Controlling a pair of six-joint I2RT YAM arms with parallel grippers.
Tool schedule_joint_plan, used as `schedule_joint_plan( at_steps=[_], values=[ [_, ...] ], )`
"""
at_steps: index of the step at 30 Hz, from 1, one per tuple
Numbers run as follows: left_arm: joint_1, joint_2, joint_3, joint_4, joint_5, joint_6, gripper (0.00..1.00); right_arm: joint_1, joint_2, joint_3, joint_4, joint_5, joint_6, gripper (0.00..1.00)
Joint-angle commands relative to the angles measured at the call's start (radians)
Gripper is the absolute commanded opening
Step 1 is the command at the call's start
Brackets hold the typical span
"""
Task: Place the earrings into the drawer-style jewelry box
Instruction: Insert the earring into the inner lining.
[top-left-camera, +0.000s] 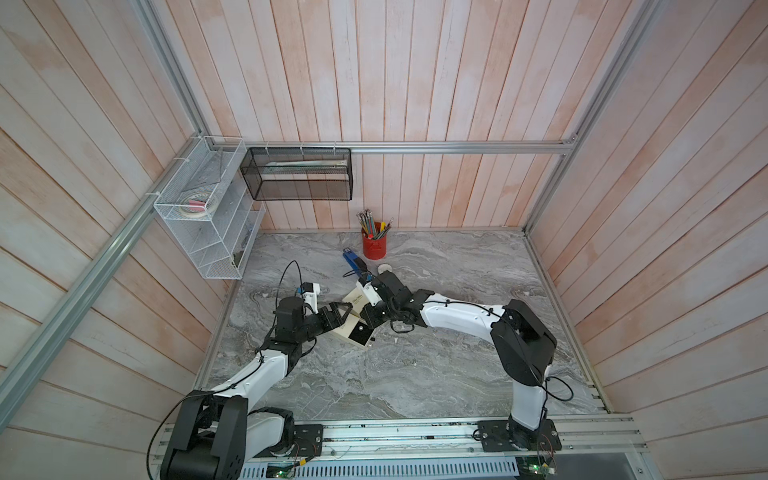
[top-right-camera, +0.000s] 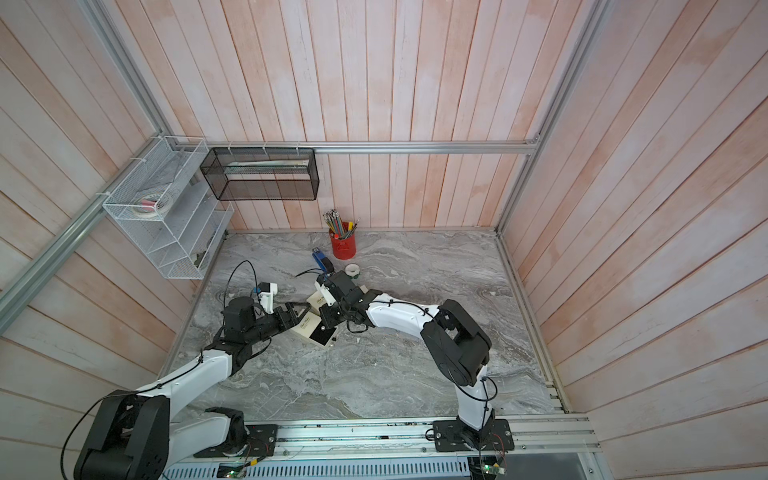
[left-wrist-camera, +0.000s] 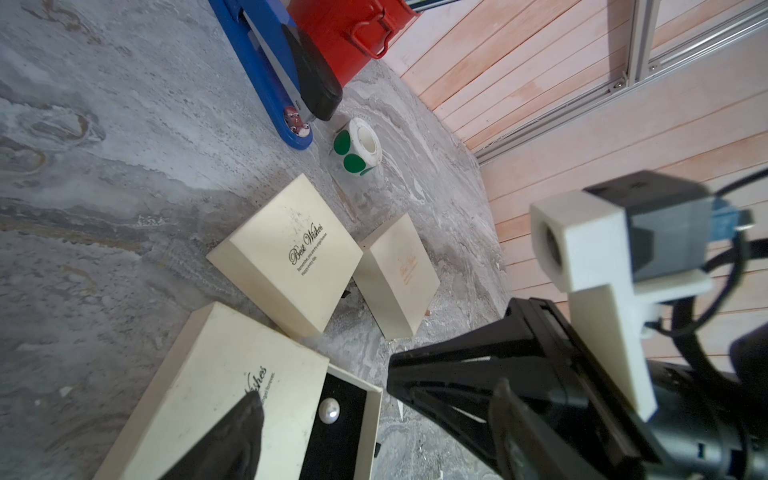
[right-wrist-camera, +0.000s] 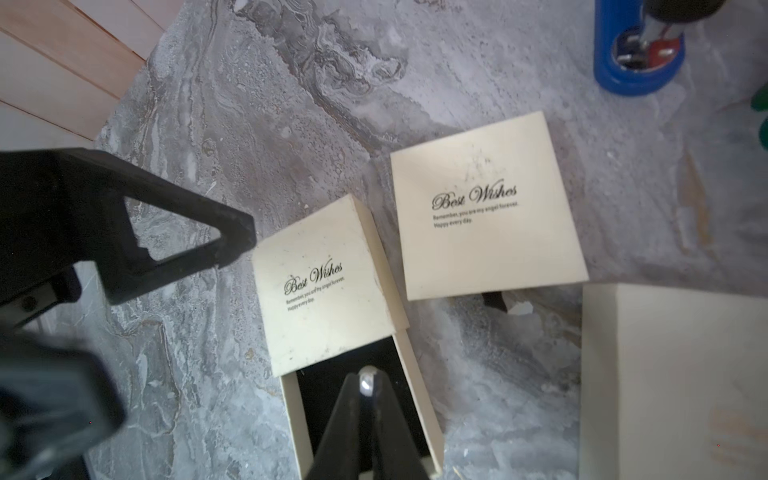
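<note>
The drawer-style jewelry box is cream, printed "Best Wishes", and lies on the marble table with its black-lined drawer pulled out. One pearl earring rests on the lining, also visible in a top view. My right gripper is shut and hovers over the drawer, its tips lined up with the pearl in the right wrist view. My left gripper is open at the box's sleeve, with one fingertip by the sleeve's far corner. It holds nothing.
Two more cream boxes lie just behind, one printed and one plainer. Farther back are a sticker roll with green dots, a blue stapler and a red pencil cup. Wire baskets hang on the left wall.
</note>
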Motion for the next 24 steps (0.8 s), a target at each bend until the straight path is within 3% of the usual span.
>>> schedule_joint_plan(
  at_steps=[1,8,24],
  values=[
    [0.002,0.047,-0.032,0.046,0.015,-0.003,0.81,0.007,0.064,0.045,-0.079,-0.013,-0.031,0.08],
    [0.0,0.113,-0.044,0.11,0.035,-0.021,0.65,0.012,0.12,0.101,-0.119,-0.029,-0.031,0.06],
    [-0.034,0.207,-0.069,0.192,0.069,-0.044,0.64,0.012,0.147,0.111,-0.111,-0.079,-0.026,0.06]
  ],
)
